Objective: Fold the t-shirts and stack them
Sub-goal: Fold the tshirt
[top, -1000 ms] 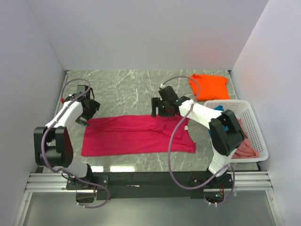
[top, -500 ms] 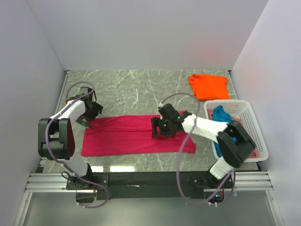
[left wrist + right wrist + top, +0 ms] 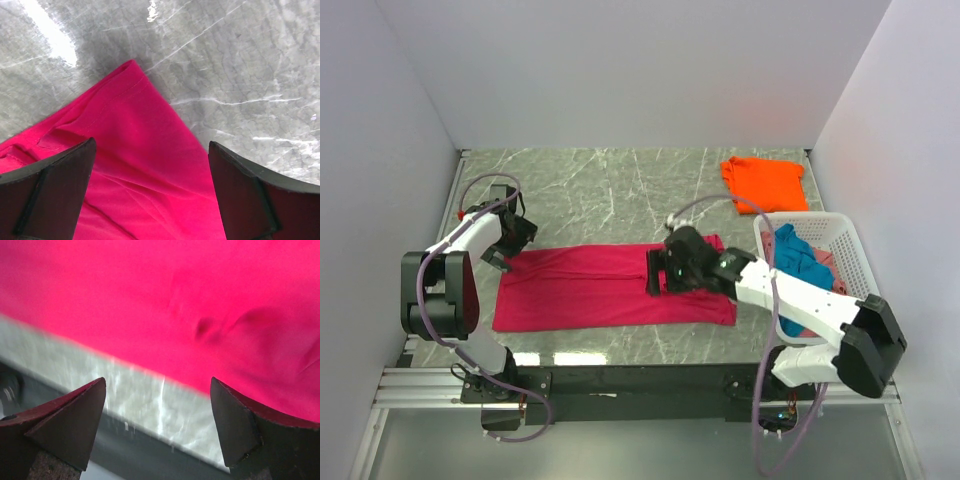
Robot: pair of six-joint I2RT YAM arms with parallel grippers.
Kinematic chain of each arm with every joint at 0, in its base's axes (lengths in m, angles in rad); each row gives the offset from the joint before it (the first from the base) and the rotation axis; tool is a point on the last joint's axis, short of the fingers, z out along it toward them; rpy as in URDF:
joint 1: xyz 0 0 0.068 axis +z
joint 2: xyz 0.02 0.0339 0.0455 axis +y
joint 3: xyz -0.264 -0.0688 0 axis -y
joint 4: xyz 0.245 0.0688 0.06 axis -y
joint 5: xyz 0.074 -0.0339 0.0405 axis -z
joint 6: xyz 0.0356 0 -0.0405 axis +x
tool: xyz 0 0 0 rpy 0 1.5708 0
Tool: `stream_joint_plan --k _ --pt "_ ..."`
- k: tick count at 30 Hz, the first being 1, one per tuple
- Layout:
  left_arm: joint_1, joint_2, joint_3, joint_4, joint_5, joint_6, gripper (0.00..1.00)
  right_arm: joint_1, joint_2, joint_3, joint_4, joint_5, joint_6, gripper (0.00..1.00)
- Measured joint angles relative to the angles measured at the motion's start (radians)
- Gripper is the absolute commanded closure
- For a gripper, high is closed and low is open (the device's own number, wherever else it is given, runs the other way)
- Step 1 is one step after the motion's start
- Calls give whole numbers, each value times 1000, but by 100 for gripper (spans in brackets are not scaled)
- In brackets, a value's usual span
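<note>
The crimson-magenta t-shirt (image 3: 600, 285) lies as a long flat strip across the middle of the marble table. My left gripper (image 3: 504, 250) hovers open over its far left corner (image 3: 131, 125), nothing between the jaws. My right gripper (image 3: 656, 272) is open over the right part of the strip, above its cloth (image 3: 165, 295), and holds nothing. The bright orange t-shirt (image 3: 765, 183) lies folded at the back right. A teal-blue t-shirt (image 3: 796, 252) and a dusty pink one (image 3: 798, 322) lie in the basket.
The white lattice basket (image 3: 859, 262) stands at the right edge of the table. White walls close the left, back and right sides. The table's near edge and the black rail (image 3: 130, 450) show under my right gripper.
My right arm has swung from the strip's far edge toward the near side, its gripper now higher over the cloth. The left gripper shifted slightly at the far left corner. The shirt lies flatter.
</note>
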Motion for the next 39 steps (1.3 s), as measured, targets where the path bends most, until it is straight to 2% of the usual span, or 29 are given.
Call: stream_joint_plan --k 2,6,10,14,22,30,34,39 --pt "0 -1 -1 7 3 0 0 -63 49 54 29 13 -18 9" --pt "0 -2 -2 10 4 2 1 -163 263 178 113 46 -49 9" --pt "0 -2 -2 13 5 5 1 -180 436 251 126 49 -64 10" --pt "0 -2 -8 21 5 5 1 -180 481 224 127 19 -60 10" --pt "0 21 -24 31 -2 7 0 -134 339 21 172 -47 8 11" --pt "0 27 -25 31 -23 6 1 116 -11 -153 100 -104 171 11" --pt "0 27 -25 29 -31 2 1 116 -145 -196 60 -89 227 8" --pt "-4 23 -5 5 -31 -13 1 4 -157 -148 -3 -29 218 7"
